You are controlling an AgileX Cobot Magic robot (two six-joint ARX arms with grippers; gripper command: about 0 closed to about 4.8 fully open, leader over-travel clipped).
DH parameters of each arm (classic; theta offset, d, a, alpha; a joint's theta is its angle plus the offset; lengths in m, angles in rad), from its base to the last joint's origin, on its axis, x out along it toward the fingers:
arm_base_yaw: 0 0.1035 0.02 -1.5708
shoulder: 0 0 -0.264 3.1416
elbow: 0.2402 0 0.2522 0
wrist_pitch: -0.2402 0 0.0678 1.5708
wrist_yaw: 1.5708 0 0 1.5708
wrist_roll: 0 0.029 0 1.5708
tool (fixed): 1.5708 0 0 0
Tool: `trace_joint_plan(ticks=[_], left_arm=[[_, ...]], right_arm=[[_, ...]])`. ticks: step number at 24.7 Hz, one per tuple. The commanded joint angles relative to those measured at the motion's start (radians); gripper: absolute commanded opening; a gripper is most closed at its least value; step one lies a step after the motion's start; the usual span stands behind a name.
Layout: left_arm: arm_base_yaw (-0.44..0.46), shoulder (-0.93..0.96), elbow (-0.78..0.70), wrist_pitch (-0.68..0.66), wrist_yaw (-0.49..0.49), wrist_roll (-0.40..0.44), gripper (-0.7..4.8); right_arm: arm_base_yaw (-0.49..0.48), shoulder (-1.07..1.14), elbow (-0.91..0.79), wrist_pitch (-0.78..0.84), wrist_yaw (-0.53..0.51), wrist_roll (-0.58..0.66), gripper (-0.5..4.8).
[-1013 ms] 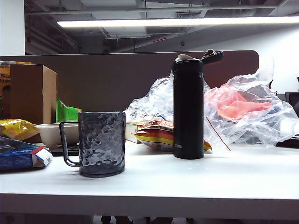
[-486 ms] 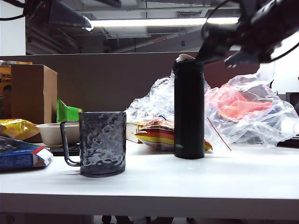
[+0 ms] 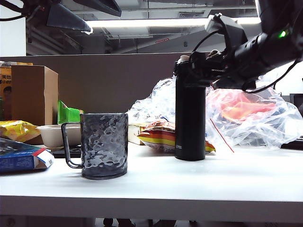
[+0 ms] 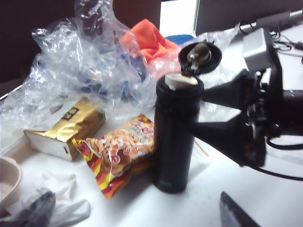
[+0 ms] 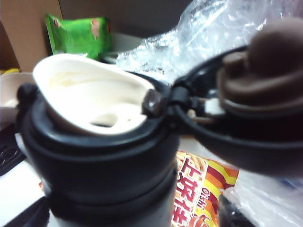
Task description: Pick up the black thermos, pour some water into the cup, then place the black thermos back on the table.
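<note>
While the black thermos (image 3: 190,111) stands upright on the bench (image 3: 199,182), right of the cup (image 3: 103,145), the open right claw (image 4: 196,111) is set around its upper body, the open left claw (image 3: 66,16) is raised, and closure is judged next.

Exterior camera low at table (image 3: 189,184) edge, level. Left wrist looks down from farther back; right wrist pressed close. All share black thermos (image 3: 190,113).

Overhead strip glare, blurred wrist views
</note>
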Motion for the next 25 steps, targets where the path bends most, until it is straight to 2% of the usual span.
trace_joint_plan(ticks=[1, 11, 25], left_arm=[[0.000, 0.000, 0.003, -0.023, -0.004, 0.007, 4.79], [0.000, 0.000, 0.003, -0.024, -0.019, 0.007, 4.79], [0.000, 0.000, 0.003, -0.095, -0.019, 0.007, 4.79]], right_arm=[[-0.001, 0.036, 0.003, 0.024, -0.006, 0.031, 4.79], [0.005, 0.138, 0.004, 0.129, -0.021, 0.068, 4.79], [0.024, 0.330, 0.010, 0.417, -0.016, 0.103, 4.79]])
